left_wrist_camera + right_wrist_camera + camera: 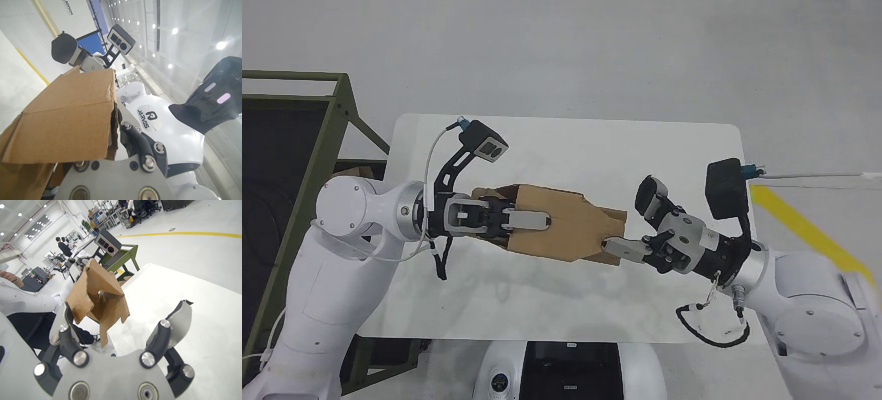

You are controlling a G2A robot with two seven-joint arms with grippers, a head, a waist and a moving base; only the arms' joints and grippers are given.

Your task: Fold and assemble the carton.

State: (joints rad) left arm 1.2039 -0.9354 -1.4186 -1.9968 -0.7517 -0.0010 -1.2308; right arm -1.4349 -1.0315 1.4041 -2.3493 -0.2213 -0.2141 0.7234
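Carton (554, 228) over table (642, 150), left fingers (530, 216) clamped on it; right fingers (183, 312) apart; green rack (294, 76) beside.

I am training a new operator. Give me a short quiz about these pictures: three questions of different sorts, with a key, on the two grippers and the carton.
1. True or false: the right gripper is shut on the carton.
2. Which gripper holds the carton? A) the left gripper; B) the right gripper; C) neither.
3. Fill in: the top of the table is ___ in colour.

Key:
1. False. Its jaws stand wide open, with one finger against a flap.
2. A.
3. White.
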